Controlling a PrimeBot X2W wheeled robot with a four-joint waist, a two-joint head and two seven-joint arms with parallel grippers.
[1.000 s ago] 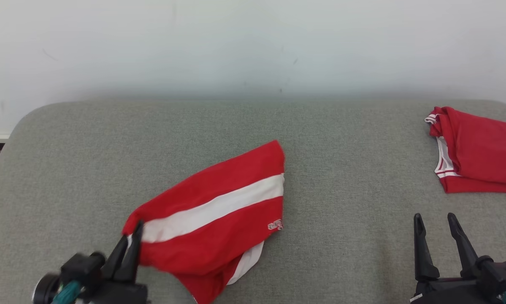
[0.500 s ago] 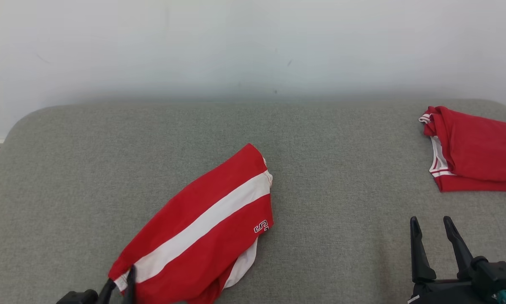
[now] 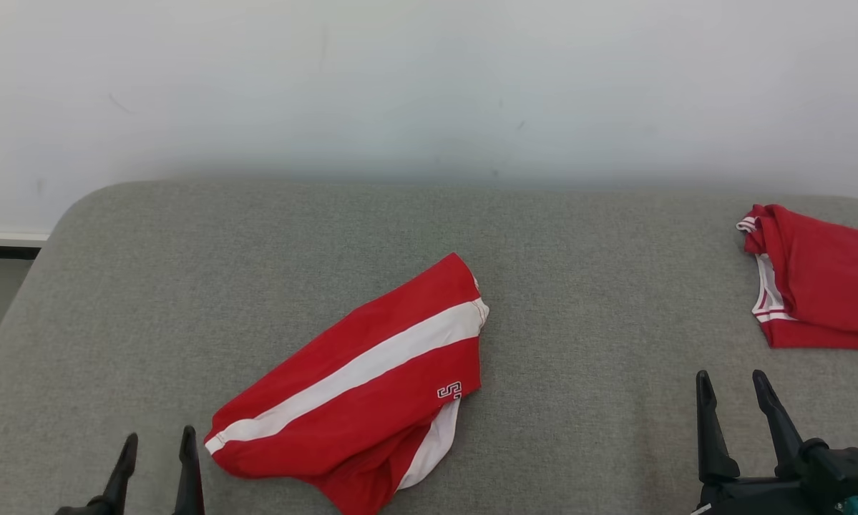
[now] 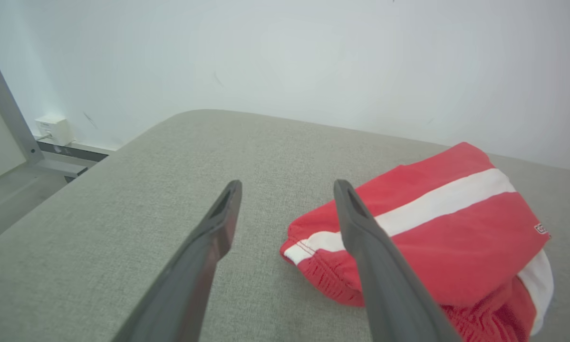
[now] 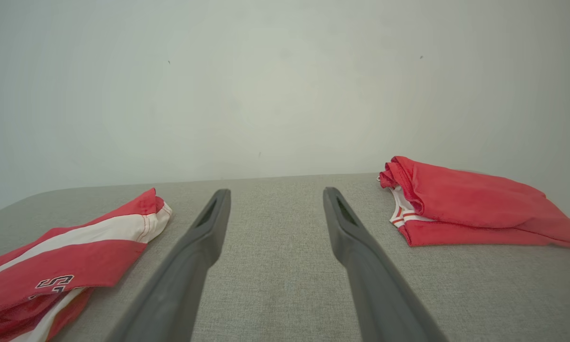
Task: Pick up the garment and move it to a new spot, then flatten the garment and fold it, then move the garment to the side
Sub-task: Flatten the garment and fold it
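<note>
Lying bunched left of centre on the grey padded surface, the red garment with its white stripe is held by nothing. My left gripper is spread and empty just beside the waistband corner, placed, I judge, to take a fresh hold for flattening, though the left wrist view leaves it unclear whether one finger brushes the cloth. My right gripper, likewise spread and empty, hovers well apart at the near right, and a second red garment, folded at the far right edge, occupies that side.
</note>
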